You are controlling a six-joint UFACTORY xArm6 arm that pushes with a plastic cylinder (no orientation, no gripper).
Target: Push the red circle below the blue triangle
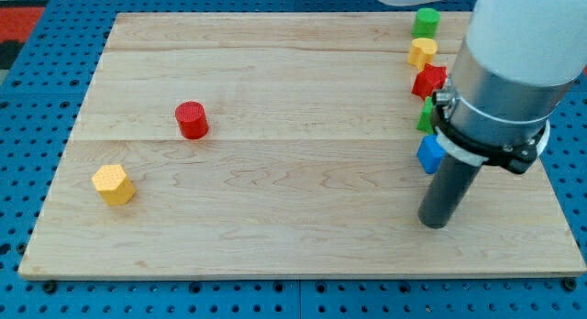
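The red circle stands on the wooden board left of the middle. The blue block, partly hidden by my arm so its shape is unclear, lies at the view's right. My tip rests on the board just below the blue block, far to the right of the red circle.
A yellow hexagon lies at the lower left. At the view's right a column holds a green block, a yellow block, a red block and a second green block, partly hidden by the arm.
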